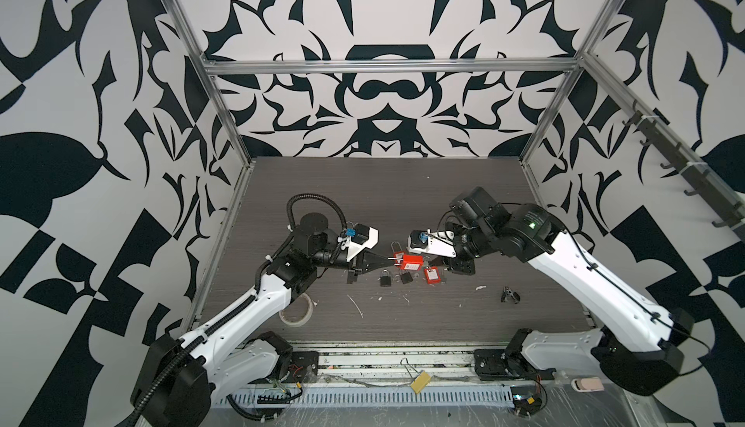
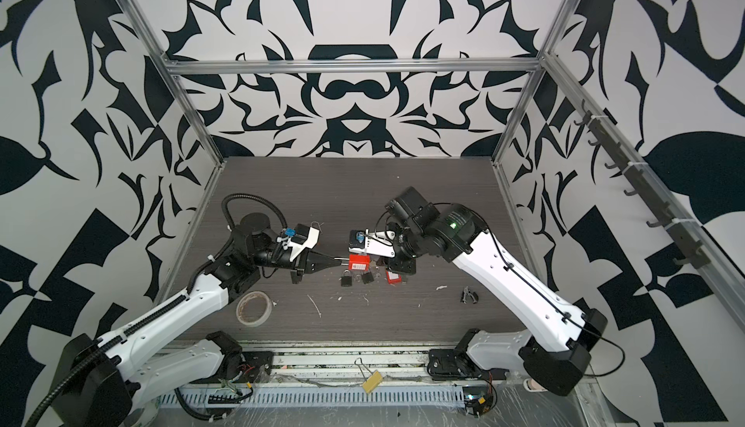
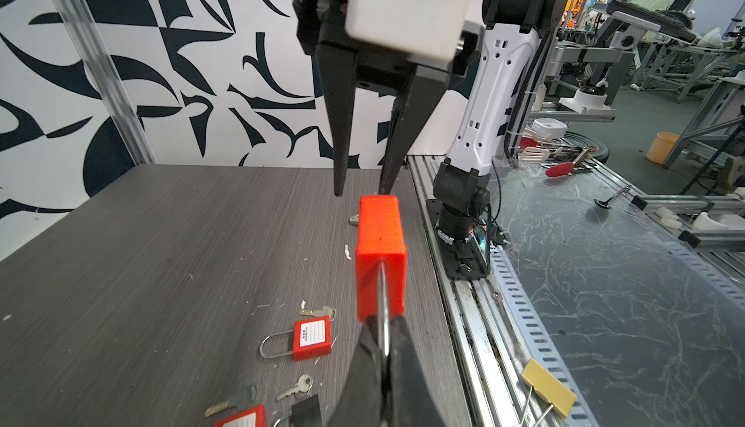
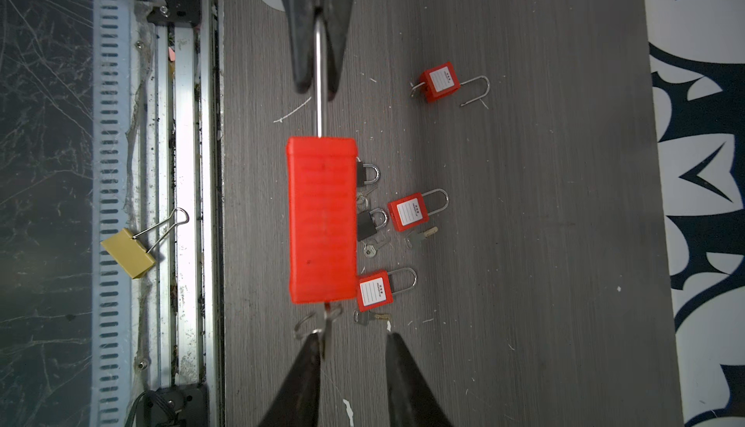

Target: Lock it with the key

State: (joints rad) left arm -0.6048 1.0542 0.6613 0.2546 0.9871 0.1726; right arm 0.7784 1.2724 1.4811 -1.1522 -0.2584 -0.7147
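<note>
The left end effector [image 3: 383, 326] is pressed together on the shackle [image 4: 319, 118] of the red padlock [image 4: 322, 219], holding it above the desk [image 4: 524, 284]. At the padlock's opposite end, the right end effector [image 4: 354, 344] stands spread. The key [image 4: 328, 314] juts from the padlock just beside one fingertip [image 4: 312, 350].

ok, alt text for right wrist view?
The shut left gripper holds a large red plastic padlock by its steel shackle above the grey wood-grain table. The open right gripper sits at a metal key in its other end; smaller padlocks lie below.
</note>
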